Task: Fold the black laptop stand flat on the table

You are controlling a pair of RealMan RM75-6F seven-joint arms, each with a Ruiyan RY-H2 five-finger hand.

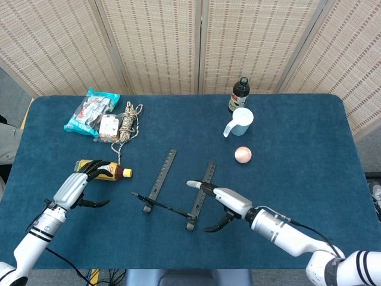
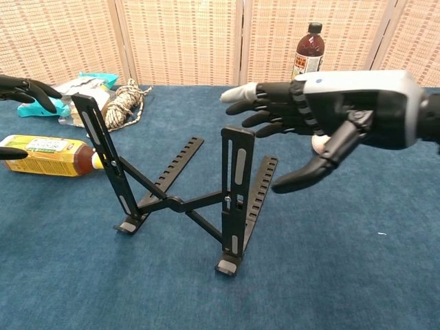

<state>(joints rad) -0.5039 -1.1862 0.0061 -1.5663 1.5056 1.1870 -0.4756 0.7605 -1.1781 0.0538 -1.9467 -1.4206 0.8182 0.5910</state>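
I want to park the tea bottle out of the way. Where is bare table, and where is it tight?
Bare cloth lies right of the onion and mug, out to the table edge, and along the back between rope and dark bottle. It is crowded around the laptop stand, with the right robot hand over it and the left robot hand by the tea bottle.

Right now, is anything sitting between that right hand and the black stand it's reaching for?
Nothing visible. The right hand hovers open just above the laptop stand, with only air between them. The pink ball lies off behind it.
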